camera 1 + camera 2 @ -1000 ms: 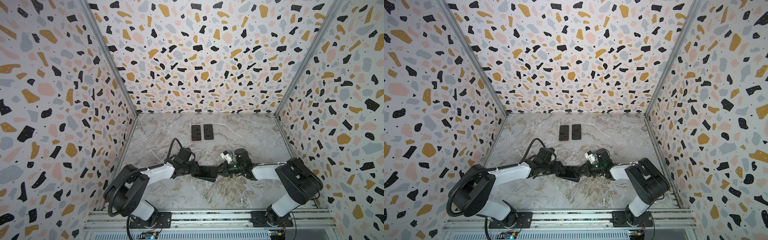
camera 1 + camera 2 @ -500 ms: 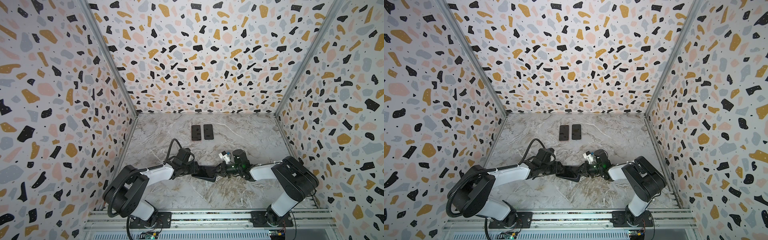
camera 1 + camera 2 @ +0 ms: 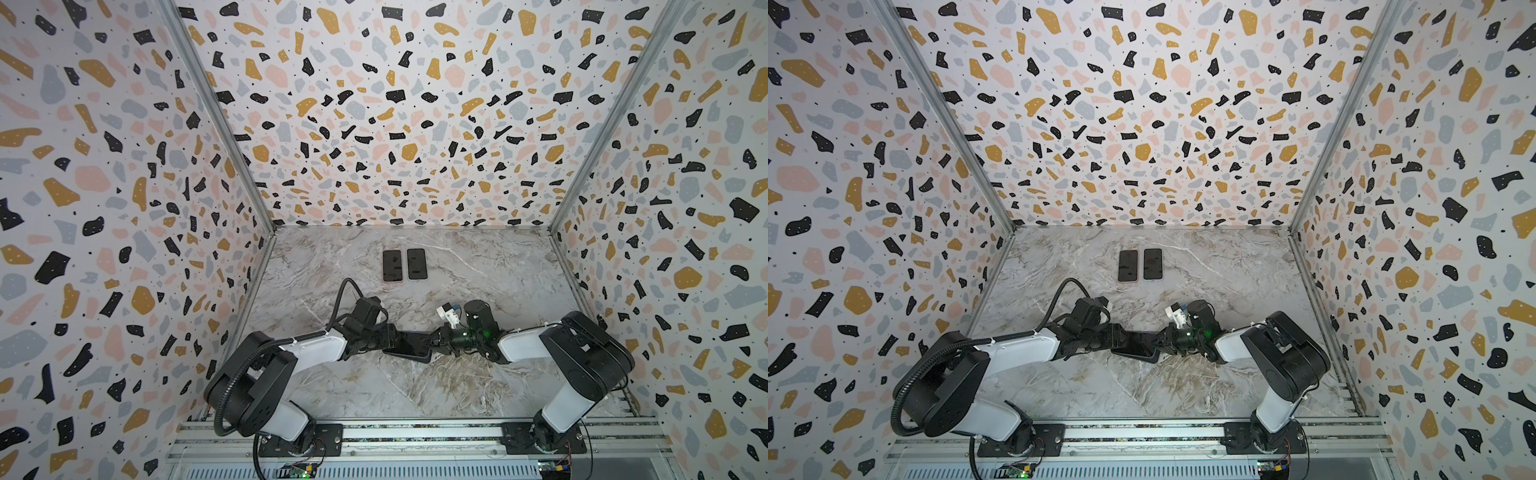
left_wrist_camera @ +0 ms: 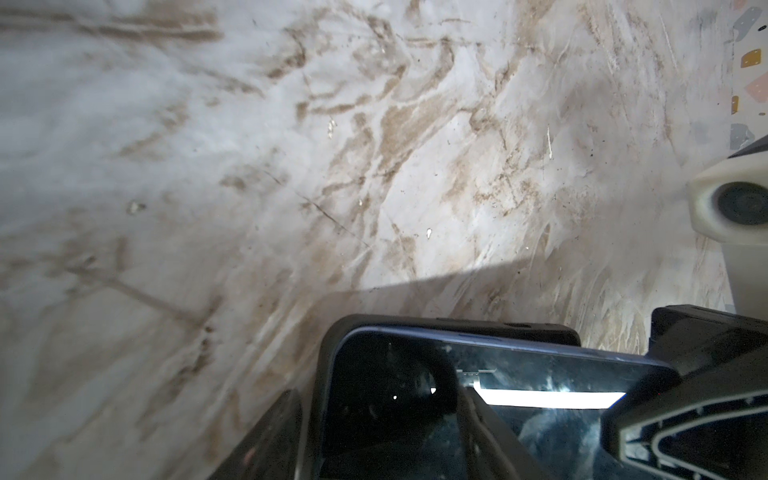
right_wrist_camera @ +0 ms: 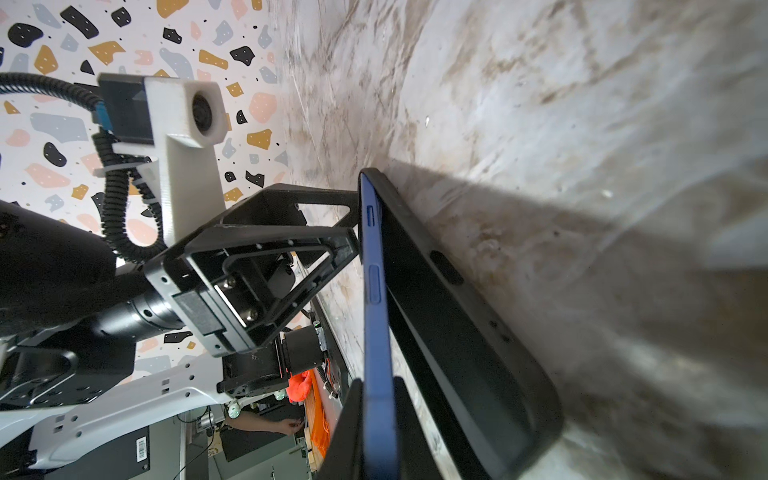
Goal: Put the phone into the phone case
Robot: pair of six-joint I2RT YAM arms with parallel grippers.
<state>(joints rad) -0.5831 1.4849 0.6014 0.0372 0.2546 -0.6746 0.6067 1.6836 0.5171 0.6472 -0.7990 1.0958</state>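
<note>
Terrazzo-speckled walls [image 3: 374, 124] close the cell in on three sides, with a grey-brown marbled surface [image 3: 415, 390] as its floor. From a metal rail [image 3: 415, 434] at the near edge, the black-and-white left arm [image 3: 307, 353] and the matching right arm [image 3: 582, 361] lean in low and meet near the middle of the surface.

Well apart from them, towards the back wall, a dark flat phone [image 3: 392, 266] lies just beside a second dark flat phone [image 3: 417, 264].

Between the arms sits the black phone case [image 3: 419, 358], low over the surface. I can't tell whether its back touches the marble. In both top views it merges with the blue-edged phone [image 3: 409, 341] into one dark slab, and the arms hide both its ends.

The right wrist view separates them. The blue-edged phone [image 5: 376, 332] is seen edge-on, side buttons showing. It meets the black phone case [image 5: 457, 332] at the far end and stands away from it at the near end, leaving a wedge-shaped gap.

The left end effector [image 5: 352, 222] stands wide at that far end, one finger just outside the case's short end, the other over the phone's screen. As far as I can make out it is clamped on the case, but the left wrist view shows only the fingertips, at its bottom edge.

The right end effector [image 5: 374, 415] is pinched narrow on the phone's lifted end, with dark fingers [image 5: 347, 428] on either face. Their bases run out of the picture.
</note>
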